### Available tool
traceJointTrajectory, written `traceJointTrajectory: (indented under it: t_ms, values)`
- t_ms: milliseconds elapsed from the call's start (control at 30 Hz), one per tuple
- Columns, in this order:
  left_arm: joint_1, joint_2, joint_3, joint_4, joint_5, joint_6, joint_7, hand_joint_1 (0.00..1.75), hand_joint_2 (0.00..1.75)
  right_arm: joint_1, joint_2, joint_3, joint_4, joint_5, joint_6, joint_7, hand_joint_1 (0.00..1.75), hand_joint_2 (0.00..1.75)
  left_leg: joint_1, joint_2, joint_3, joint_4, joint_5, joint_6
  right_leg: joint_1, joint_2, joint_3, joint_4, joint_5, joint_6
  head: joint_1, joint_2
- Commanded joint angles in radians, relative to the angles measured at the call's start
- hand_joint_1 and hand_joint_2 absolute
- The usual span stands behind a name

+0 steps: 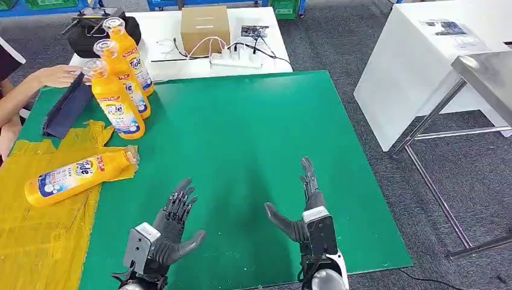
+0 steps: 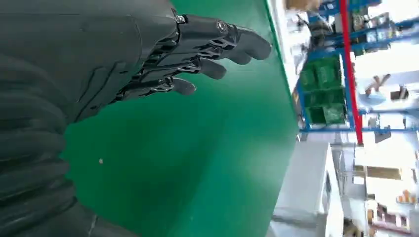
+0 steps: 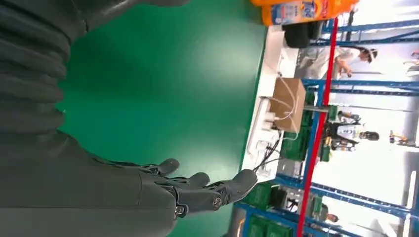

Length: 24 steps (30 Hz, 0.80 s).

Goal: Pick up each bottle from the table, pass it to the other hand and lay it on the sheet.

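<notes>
Both robot hands empty over the worktop (image 1: pixel 253 139)

Left robot hand (image 1: pixel 172 226) and right robot hand (image 1: pixel 305 208) released — upright bottles (image 1: pixel 118 103) stand far-left, nearer the left.

Green table (image 1: pixel 253 139) carries a yellow sheet (image 1: pixel 42 229) at its left edge. Three upright bottles (image 1: pixel 118 99) stand just beyond the sheet; a dark folded cloth (image 1: pixel 66 112) beside them.

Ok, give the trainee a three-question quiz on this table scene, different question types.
1. How many bottles stand upright at the far left of the green table?
2. True or false: the left hand holds a bottle.
3. The lying bottle rests on: A) the yellow sheet B) the cardboard box C) the floor.

Key: 1) three; 2) false, both it and the right hand are open and hold nothing; 3) A.
</notes>
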Motion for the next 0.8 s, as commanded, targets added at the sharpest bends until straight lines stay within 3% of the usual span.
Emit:
traceJointTrajectory:
  t_ms: [33,667,800]
  values:
    - [0.029,-0.047,0.120,0.025,0.036,-0.019,-0.018,0.00,1.75,0.048,-0.043,-0.046,-0.022,0.041,0.030,0.034,0.00,0.00,0.000,0.000,0.008,0.000,-0.003,0.001,0.001,0.000,0.008,-0.001,-0.003,-0.002,0.000,0.000]
    - [0.028,-0.048,0.119,0.025,0.036,-0.019,-0.018,0.00,1.75,0.045,-0.041,-0.046,-0.023,0.041,0.030,0.034,0.00,0.00,0.000,0.000,0.005,0.000,-0.002,0.000,0.000,0.000,0.005,-0.001,-0.002,-0.002,0.000,0.000]
    - [0.041,-0.077,0.161,0.003,0.052,-0.011,-0.048,0.00,1.75,0.066,-0.033,-0.069,-0.032,0.032,0.052,0.036,0.00,0.00,0.000,0.000,0.003,0.000,-0.002,0.000,0.000,0.000,0.004,-0.001,-0.001,-0.001,0.000,0.000]
